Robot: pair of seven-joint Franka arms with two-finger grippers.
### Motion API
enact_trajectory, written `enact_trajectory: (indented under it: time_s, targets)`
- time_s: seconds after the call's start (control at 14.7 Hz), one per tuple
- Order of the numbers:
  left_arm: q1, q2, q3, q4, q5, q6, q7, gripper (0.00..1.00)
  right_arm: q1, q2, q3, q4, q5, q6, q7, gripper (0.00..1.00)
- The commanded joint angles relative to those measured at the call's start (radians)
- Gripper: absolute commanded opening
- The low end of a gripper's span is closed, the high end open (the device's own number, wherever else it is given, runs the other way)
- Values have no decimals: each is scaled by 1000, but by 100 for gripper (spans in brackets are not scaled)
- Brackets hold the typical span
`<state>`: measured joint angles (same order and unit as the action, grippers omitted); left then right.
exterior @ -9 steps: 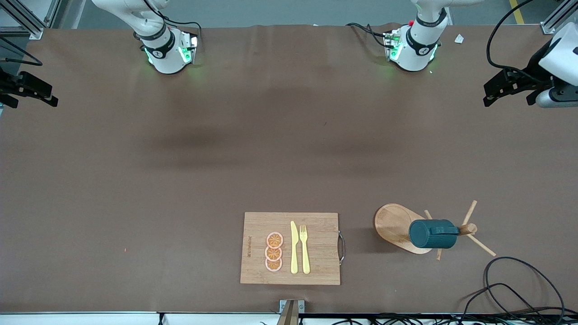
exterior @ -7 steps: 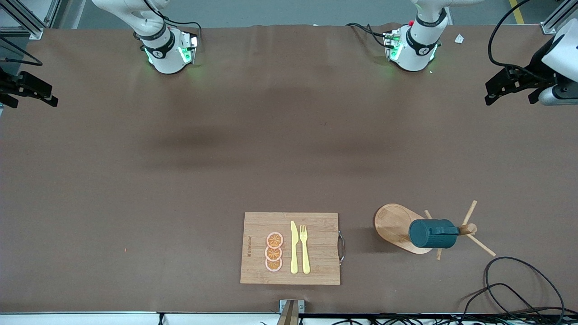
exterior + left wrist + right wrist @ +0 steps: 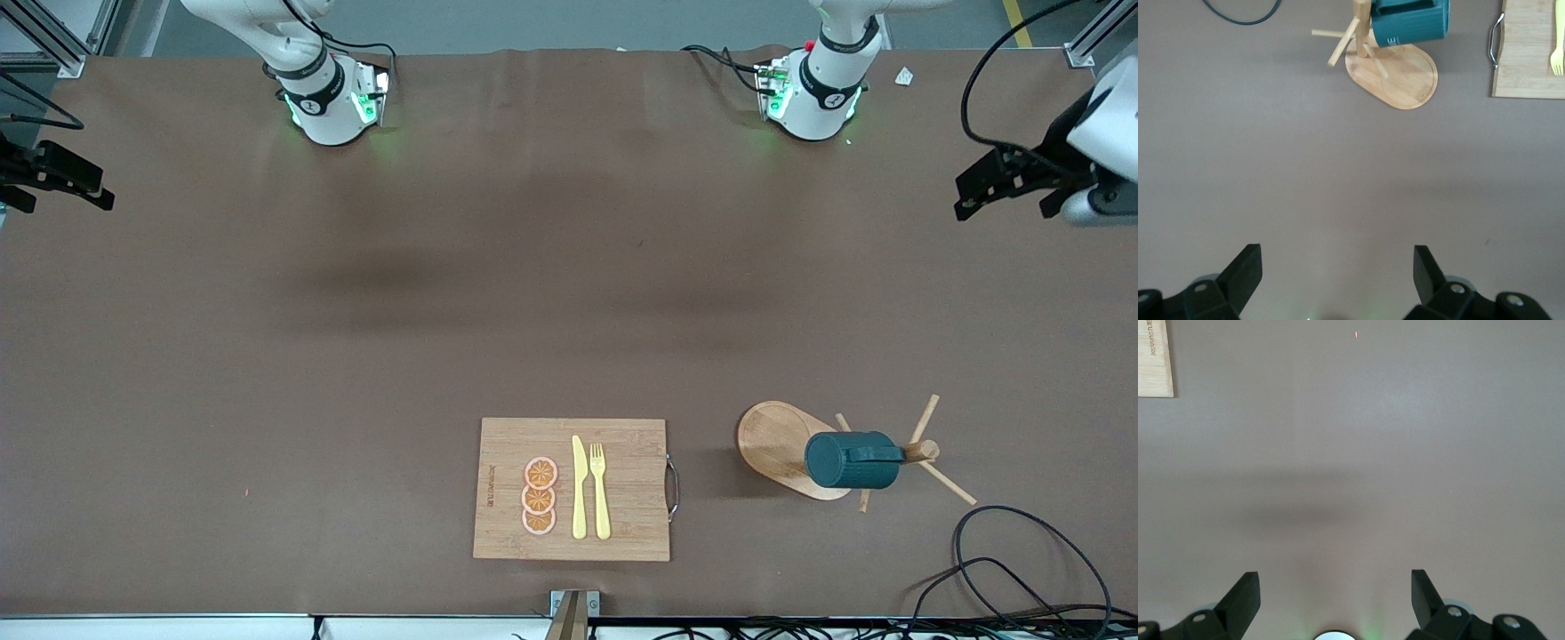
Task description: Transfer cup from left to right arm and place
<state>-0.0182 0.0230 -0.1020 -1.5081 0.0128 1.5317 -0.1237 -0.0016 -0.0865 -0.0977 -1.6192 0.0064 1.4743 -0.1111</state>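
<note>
The dark teal cup point(image 3: 852, 460) hangs on its side on a peg of a wooden mug tree point(image 3: 773, 440) near the front camera, toward the left arm's end of the table. It also shows in the left wrist view point(image 3: 1411, 20) with the mug tree's base point(image 3: 1405, 70). My left gripper point(image 3: 973, 191) is open and empty, up over the table's edge at the left arm's end, well apart from the cup; its jaws stand wide over bare table point(image 3: 1337, 273). My right gripper point(image 3: 93, 187) is open and empty over the right arm's end point(image 3: 1335, 597).
A wooden cutting board point(image 3: 631, 480) lies near the front edge, beside the mug tree, with three orange slices point(image 3: 540, 496), a yellow knife point(image 3: 579, 489) and a yellow fork point(image 3: 600, 489). Its edge shows in both wrist views point(image 3: 1531, 53) point(image 3: 1153, 360). A black cable point(image 3: 1005, 551) loops by the mug tree.
My left gripper has shifted slightly at the table's edge. The right arm, the cup and the board have not moved.
</note>
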Motion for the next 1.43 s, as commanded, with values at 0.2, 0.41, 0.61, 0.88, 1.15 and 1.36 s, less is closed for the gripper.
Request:
enact_trajectory:
  time_s: [0.2, 0.41, 0.61, 0.88, 1.15, 1.36]
  targets:
    - [-32, 182, -28, 52, -2, 142, -354, 100, 3, -27, 0, -21, 14, 0, 8, 100]
    - [-58, 270, -31, 74, -5, 244, -651, 100, 3, -27, 0, -19, 14, -2, 8, 100]
    - [-80, 325, -30, 72, 6, 368, -912, 100, 3, -27, 0, -19, 12, -3, 8, 100]
    - [-98, 382, -31, 65, 9, 507, -1204, 100, 3, -27, 0, -19, 12, -3, 8, 100]
    - [-66, 387, -31, 54, -7, 501, -1257, 100, 3, -27, 0, -18, 12, -3, 8, 100]
    - [-65, 376, -30, 19, -4, 502, -1437, 100, 3, -27, 0, -16, 12, -3, 10, 100]
